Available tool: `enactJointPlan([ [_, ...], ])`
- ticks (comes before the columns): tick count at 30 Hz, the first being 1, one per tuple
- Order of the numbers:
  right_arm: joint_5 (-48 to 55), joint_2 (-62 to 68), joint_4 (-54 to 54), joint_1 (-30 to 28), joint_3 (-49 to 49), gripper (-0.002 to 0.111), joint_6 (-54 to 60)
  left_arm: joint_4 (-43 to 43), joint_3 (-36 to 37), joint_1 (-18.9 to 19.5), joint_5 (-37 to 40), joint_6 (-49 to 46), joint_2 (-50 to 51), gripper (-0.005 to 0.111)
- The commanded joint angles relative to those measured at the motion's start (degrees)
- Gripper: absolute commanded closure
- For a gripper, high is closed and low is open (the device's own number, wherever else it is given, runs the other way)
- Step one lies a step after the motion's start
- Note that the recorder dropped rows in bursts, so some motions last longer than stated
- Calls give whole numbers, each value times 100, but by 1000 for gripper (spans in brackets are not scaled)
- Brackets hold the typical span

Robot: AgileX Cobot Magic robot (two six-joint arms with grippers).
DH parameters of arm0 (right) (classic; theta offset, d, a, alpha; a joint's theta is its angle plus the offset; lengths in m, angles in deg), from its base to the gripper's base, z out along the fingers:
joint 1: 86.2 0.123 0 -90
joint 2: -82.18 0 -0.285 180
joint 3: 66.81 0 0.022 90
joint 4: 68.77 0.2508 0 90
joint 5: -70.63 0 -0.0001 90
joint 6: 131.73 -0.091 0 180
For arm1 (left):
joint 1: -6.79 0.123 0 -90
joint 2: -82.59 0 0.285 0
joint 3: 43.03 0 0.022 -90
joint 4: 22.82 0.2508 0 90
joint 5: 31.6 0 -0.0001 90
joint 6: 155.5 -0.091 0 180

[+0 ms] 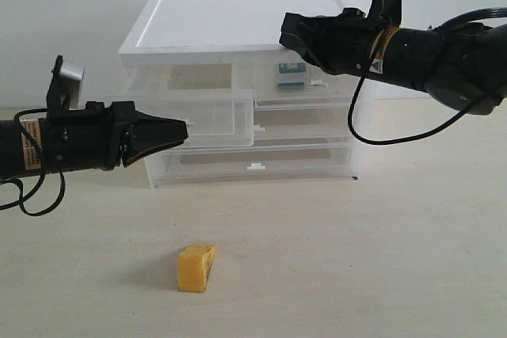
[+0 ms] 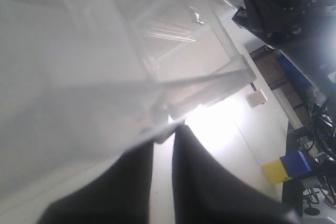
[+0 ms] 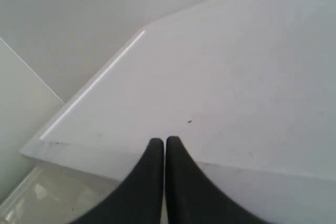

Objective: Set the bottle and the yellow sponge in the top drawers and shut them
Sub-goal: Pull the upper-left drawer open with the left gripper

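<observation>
The yellow sponge (image 1: 195, 267) sits alone on the counter (image 1: 356, 259), well in front of the cabinet (image 1: 222, 21), with open room all round. The wedge stands upright, its slanted face toward the view's right. The top left drawer (image 1: 214, 112) is pulled out. The left tool (image 1: 184, 128), fingers nearly together, has its tip at the drawer's front; whether it pinches anything cannot be told. The bottle (image 1: 291, 74) shows through the closed top right drawer (image 1: 317, 89), its axis unclear. The right tool (image 1: 285, 32), fingers pressed together, hovers over the cabinet's front edge.
</observation>
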Motion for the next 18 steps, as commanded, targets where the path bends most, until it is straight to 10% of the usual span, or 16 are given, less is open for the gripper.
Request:
enactJointPlan([
  [1,77,70,-312,-25,38,108,-43,-132,53,-25,-221,-146,-131,103],
  [9,77,11,-664,-25,38,108,-254,112,130,-25,-682,-196,-154,56],
  [18,52,-14,-1041,-25,38,108,-418,208,1327,-25,42,-1031,-827,63],
])
